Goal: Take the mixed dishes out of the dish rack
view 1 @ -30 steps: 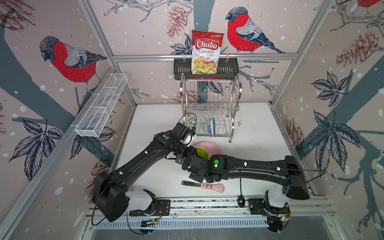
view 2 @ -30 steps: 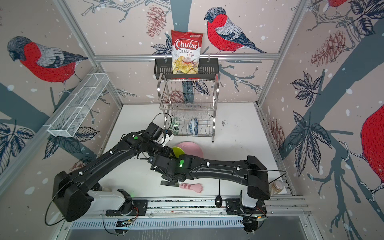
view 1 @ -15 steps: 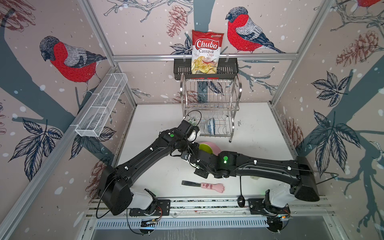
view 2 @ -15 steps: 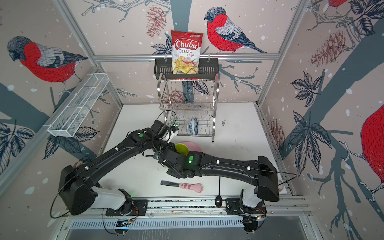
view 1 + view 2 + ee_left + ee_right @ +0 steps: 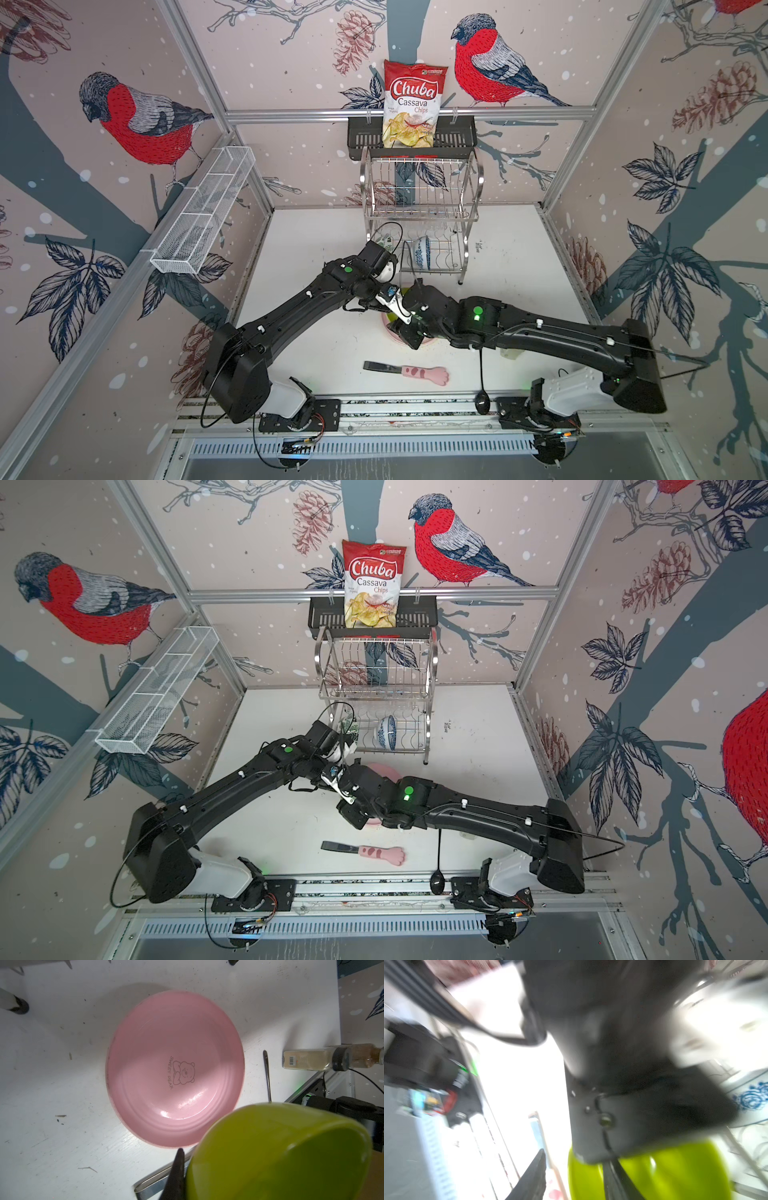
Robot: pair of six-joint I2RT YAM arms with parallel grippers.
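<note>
The lime bowl [image 5: 286,1153] hangs well above the table, over the pink plate [image 5: 174,1068], which lies flat in front of the dish rack [image 5: 422,208]. My left gripper [image 5: 193,1159] is shut on the bowl's rim, one dark finger [image 5: 176,1174] pressed to its outer wall. My right gripper [image 5: 575,1159] is open: one finger [image 5: 533,1176] stands clear of the bowl and the other is inside it. In both top views the two grippers meet over the plate [image 5: 384,771]. A blue-white bowl [image 5: 423,253] and a green-leaf bowl [image 5: 384,243] stand in the rack's lower tier.
A knife with a pink paw handle [image 5: 409,372] and a black spoon [image 5: 482,399] lie near the front edge. A small jar [image 5: 311,1059] lies to the right. A chips bag [image 5: 411,104] sits in the black basket above the rack. A white mesh tray [image 5: 203,212] hangs on the left wall.
Both arms moved toward the rack with the lime bowl. My left gripper shut on the bowl's rim, and my right gripper, which held it, opened.
</note>
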